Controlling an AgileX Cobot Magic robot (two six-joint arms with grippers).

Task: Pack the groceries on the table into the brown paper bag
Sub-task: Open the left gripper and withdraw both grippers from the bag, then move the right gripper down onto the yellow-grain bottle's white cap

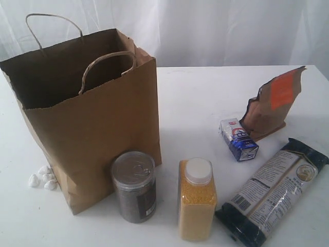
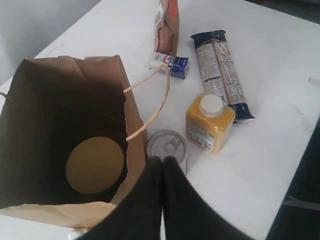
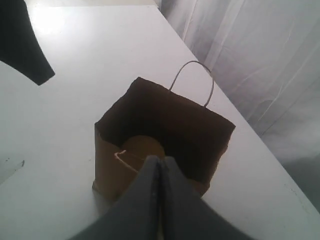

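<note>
Left to right: a small cluster of white pebbles [image 1: 43,176] lies against the bag's left foot, count unclear. One brown paper bag [image 1: 103,118] stands upright on the tabletop [image 1: 195,92], mouth wide open and both loop handles clear, so drops from above go straight in. One round tan disc lies flat on the bag floor, so I'd call no item packed yet. Five are still out: 1 silver can [image 1: 134,186] touching or just in front of the bag, 1 yellow-grain bottle [image 1: 197,206] beside it, both upright and probably easy top grasps. 1 blue-white carton [image 1: 239,139] lies on its side just beside 1 orange-labelled pouch [image 1: 272,103] standing on its base. 1 long dark-blue packet [image 1: 272,190] lies flat, likely too long to stand. Left end effector [image 2: 161,159] is closed and empty, above the can and the bag edge. Right end effector [image 3: 160,159] is closed and empty, above the bag mouth.
</note>
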